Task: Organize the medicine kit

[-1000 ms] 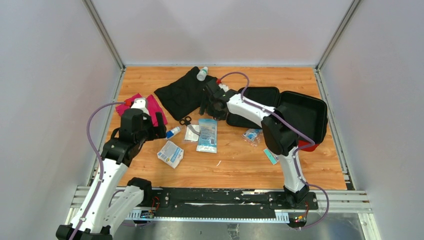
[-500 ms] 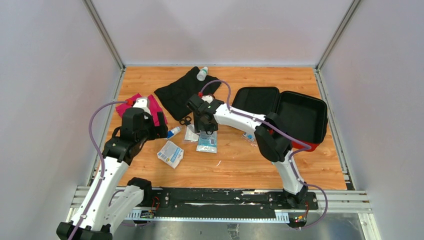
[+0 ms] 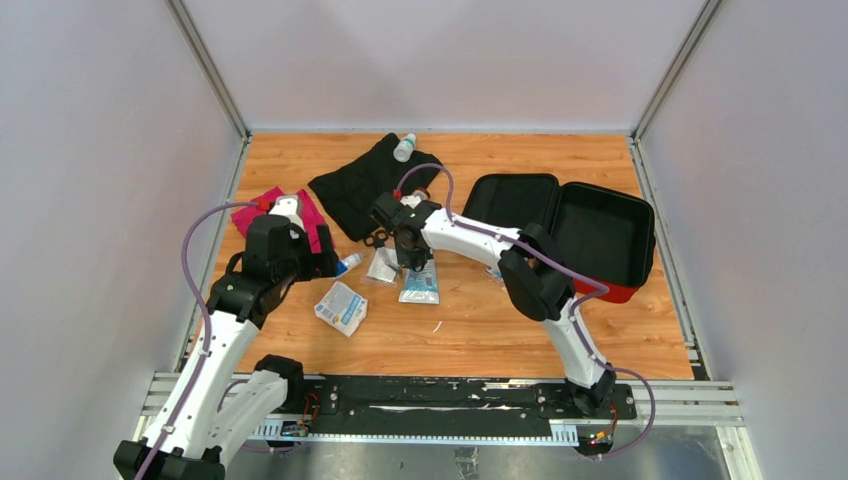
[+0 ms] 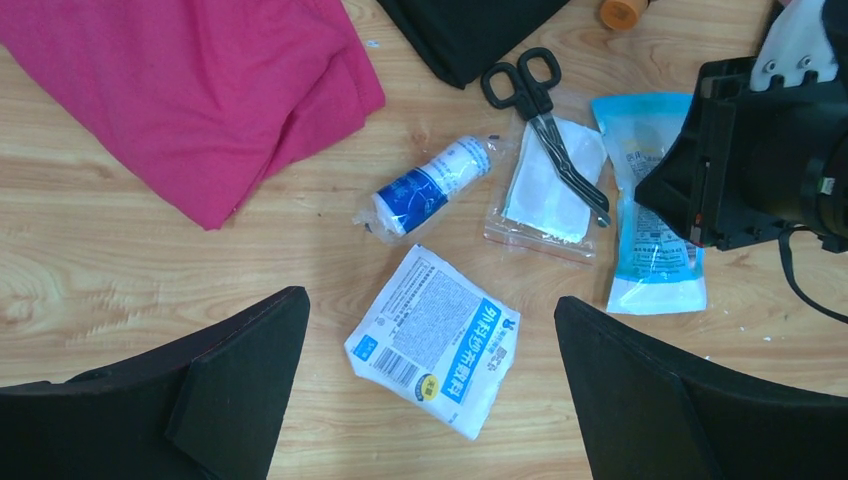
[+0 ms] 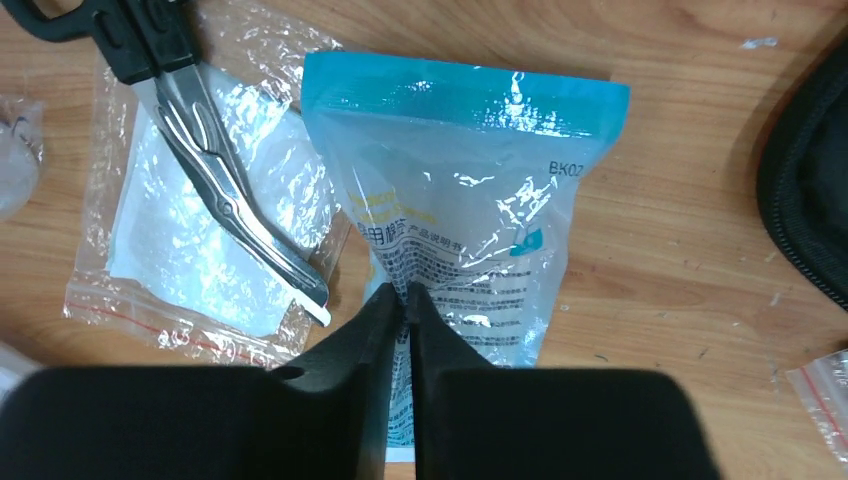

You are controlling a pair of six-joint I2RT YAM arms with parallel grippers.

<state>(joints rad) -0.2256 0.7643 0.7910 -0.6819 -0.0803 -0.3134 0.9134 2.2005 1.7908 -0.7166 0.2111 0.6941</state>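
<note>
The right end effector (image 5: 407, 296) is pinched almost fully together on the film of the blue pouch (image 5: 470, 190), which lies flat on the counter (image 5: 660, 330) directly under it. The step in hand looks like picking up this pouch to pack it. The next move, as I judge it, calls for a straight lift to test that the thin film holds, then a carry to the kit (image 3: 604, 232). The kit sits open to the right of this end effector, black lining up and red shell showing at its near corner. Its black rim just enters the right edge of the wrist view. Just left of the fingertips the scissors (image 5: 205, 150) lie across a clear bag (image 5: 170, 260) of white pads, blade tip close beside the pouch edge. A sideways drag could catch them, so going up first seems wise. Farther left, the left end effector (image 4: 430, 297) hangs above the counter with its jaws spread wide and nothing between them. Below it lie a white packet (image 4: 435, 340) and, past that, a bandage roll (image 4: 425, 185), with the magenta cloth (image 4: 200, 90) close by. Beyond the right end effector are the black cloth (image 3: 365, 185) and, farthest, a small bottle (image 3: 404, 148), none of them in the kit yet.
</note>
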